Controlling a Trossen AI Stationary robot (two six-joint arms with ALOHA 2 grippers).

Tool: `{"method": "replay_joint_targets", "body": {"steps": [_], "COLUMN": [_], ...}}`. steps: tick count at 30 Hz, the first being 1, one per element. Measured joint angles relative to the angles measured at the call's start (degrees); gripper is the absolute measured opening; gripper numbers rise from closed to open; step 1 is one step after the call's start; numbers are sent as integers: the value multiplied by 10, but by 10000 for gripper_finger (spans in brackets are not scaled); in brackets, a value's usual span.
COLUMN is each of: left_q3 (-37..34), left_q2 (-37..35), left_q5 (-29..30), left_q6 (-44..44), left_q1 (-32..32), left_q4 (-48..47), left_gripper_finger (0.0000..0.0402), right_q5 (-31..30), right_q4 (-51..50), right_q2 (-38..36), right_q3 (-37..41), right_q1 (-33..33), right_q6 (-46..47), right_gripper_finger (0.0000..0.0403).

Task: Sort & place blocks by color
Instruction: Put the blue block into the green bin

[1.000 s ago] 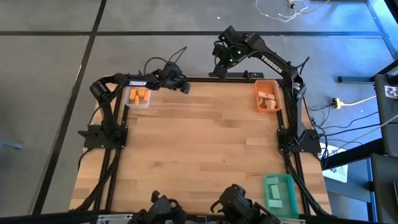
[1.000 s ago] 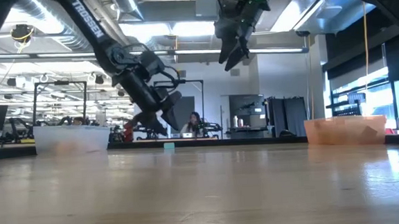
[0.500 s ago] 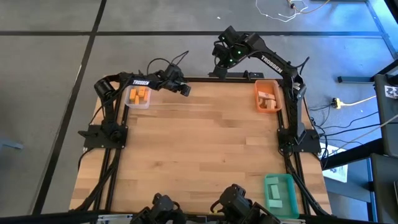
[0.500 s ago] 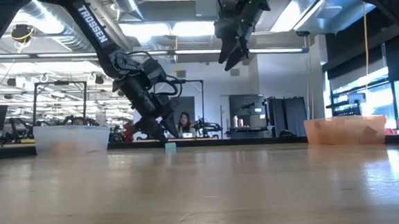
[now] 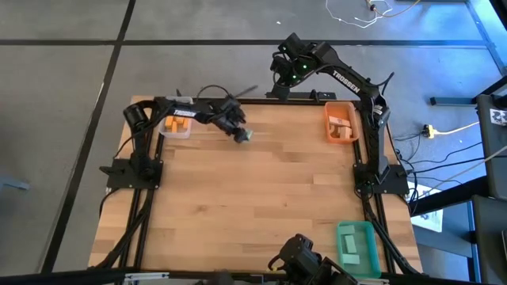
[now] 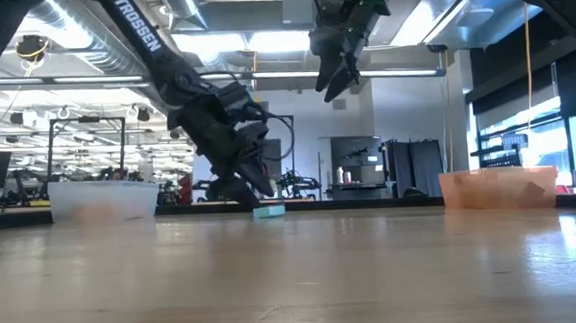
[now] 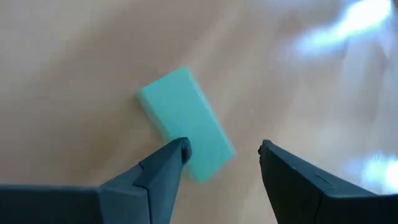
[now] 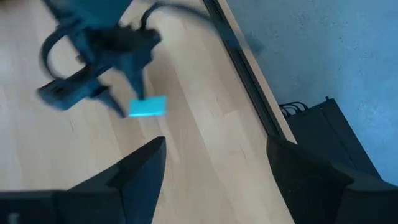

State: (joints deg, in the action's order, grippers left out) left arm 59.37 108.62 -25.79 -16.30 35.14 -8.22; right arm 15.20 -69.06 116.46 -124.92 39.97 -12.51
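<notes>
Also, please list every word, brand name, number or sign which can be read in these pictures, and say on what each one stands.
"TROSSEN": white letters on the left arm, clear in the low view.
"TROSSEN": white letters on the right arm in the high view, small but readable.
Lettering on the left arm in the high view: "TROSSEN", small but readable.
Black-and-white marker at the right edge of the high view: a pattern, not readable text.
Teal block and bins: no text.

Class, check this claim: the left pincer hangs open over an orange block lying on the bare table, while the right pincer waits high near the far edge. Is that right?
Not quite: the block is teal-green, not orange, as the left wrist view shows. The rest stands: the left pincer hangs open over it on the bare table, and the right pincer waits high near the far edge.
</notes>
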Motion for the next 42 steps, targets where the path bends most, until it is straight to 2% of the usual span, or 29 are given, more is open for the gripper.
{"method": "replay_joint_targets", "body": {"steps": [5, 9, 12, 16, 19, 27, 33, 42], "left_q3": [0, 0, -2, -5, -4, -2, -2, -2], "left_q2": [0, -2, -9, -47, -93, -241, -346, -455], "left_q5": [0, 32, 30, 28, 60, 200, 278, 355], "left_q6": [57, 77, 76, 89, 115, 136, 119, 117], "left_q1": [-59, -97, -100, -101, -101, -73, -53, -29], "left_q4": [-59, -70, -63, -75, -93, -181, -239, -293], "left_gripper_finger": [204, 204, 204, 204, 204, 204, 204, 204], "right_q5": [0, 1, 6, 50, 87, 91, 90, 89], "right_q4": [-2, -7, -17, -31, -43, -42, 31, 248], "right_q2": [0, 0, 0, 0, 0, 0, 0, 0], "right_q3": [0, 0, 0, 0, 0, 25, 105, 266], "right_q1": [0, 0, -1, -1, -4, -50, -109, -184], "right_q6": [-1, -4, -22, -47, -83, -239, -316, -345], "right_gripper_finger": [277, 277, 277, 277, 277, 277, 277, 277]}}
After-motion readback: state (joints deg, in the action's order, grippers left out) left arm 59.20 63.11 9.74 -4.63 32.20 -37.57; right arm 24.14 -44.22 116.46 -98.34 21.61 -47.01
